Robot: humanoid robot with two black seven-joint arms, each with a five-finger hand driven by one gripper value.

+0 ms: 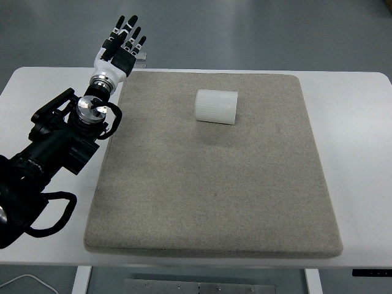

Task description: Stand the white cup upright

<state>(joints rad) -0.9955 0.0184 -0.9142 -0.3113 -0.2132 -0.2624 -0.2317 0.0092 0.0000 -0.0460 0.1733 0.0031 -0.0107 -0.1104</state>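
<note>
A white ribbed cup (216,106) lies on its side on the grey mat (214,184), toward the mat's far middle. My left hand (122,43) is raised at the far left corner of the mat, well to the left of the cup, with its fingers stretched out straight and nothing in them. The black left arm (55,147) runs in from the left edge over the white table. The right arm does not show.
The white table (358,153) shows as a bare strip around the mat on the left, right and far sides. A small grey object (141,58) sits on the table just behind the left hand. The floor lies beyond the far edge.
</note>
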